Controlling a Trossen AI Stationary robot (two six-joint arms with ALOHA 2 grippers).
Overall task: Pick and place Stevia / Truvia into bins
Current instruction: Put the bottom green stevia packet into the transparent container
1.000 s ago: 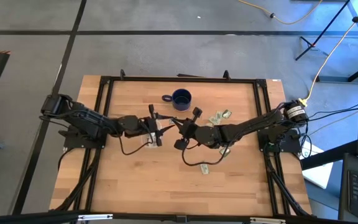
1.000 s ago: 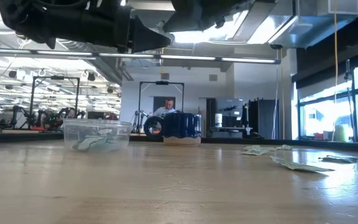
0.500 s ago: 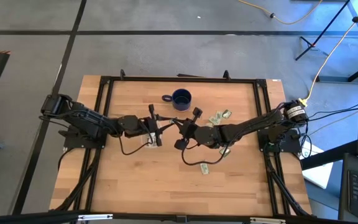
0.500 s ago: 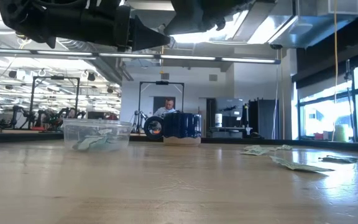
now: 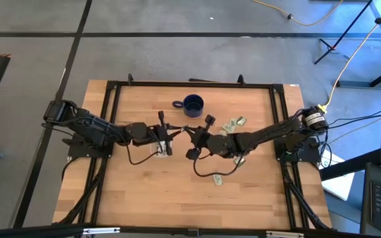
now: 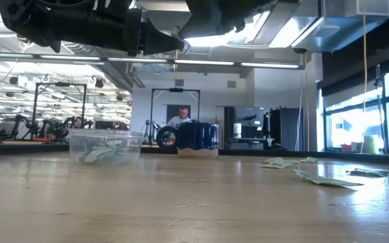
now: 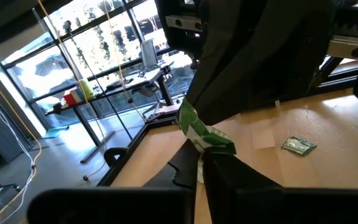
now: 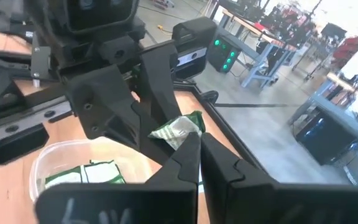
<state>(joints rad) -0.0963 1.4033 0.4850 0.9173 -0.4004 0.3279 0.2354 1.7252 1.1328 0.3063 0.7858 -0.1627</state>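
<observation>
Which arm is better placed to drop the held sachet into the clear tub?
Probably the left: the left hand and right hand both pinch the sachet, but the tub lies on the left arm's side, beside its hand.

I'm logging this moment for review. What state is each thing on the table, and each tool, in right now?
held sachet: in the air, pinched between both tools
left tool: shut on the held sachet
right tool: shut on the held sachet
clear tub: upright, open-topped, some sachets inside
blue mug: upright
loose sachets: flat on the table, outside the clear tub
</observation>
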